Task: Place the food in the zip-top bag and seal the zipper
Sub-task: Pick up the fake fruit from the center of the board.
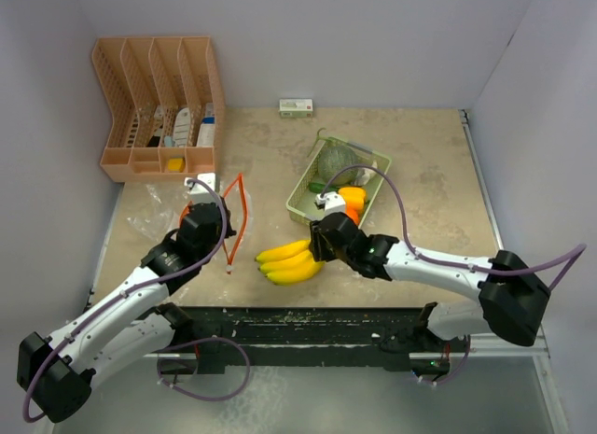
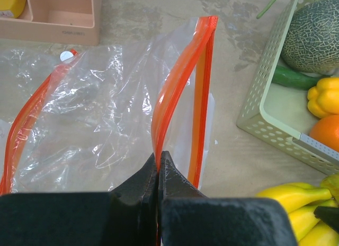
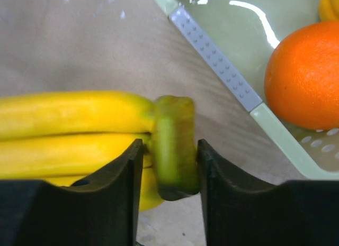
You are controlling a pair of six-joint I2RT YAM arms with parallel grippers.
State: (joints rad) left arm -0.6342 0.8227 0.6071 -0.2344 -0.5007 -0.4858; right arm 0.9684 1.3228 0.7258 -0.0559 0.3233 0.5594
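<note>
The right gripper (image 3: 168, 151) sits low over the table (image 1: 424, 173) with its jaws about half apart, one on each side of the green stem (image 3: 172, 130) of the banana bunch (image 3: 69, 124). One pad presses the stem's side; the other shows a sliver of yellow between it and the stem, so I cannot tell whether the grip is made. The bunch lies flat on the table, just outside the pale green basket (image 3: 212, 45) and between the two arms.

The left gripper (image 2: 159, 160) is fully closed, pinching the orange zipper strip (image 2: 183, 76) of the zip-top bag (image 2: 106, 114). That rim stands lifted and the mouth gapes, while the clear film lies crumpled on the table.

In the basket are the orange (image 3: 304, 76), the netted melon (image 2: 312, 37) and the dark green cucumber (image 2: 294, 79), with the orange nearest the right gripper.
</note>
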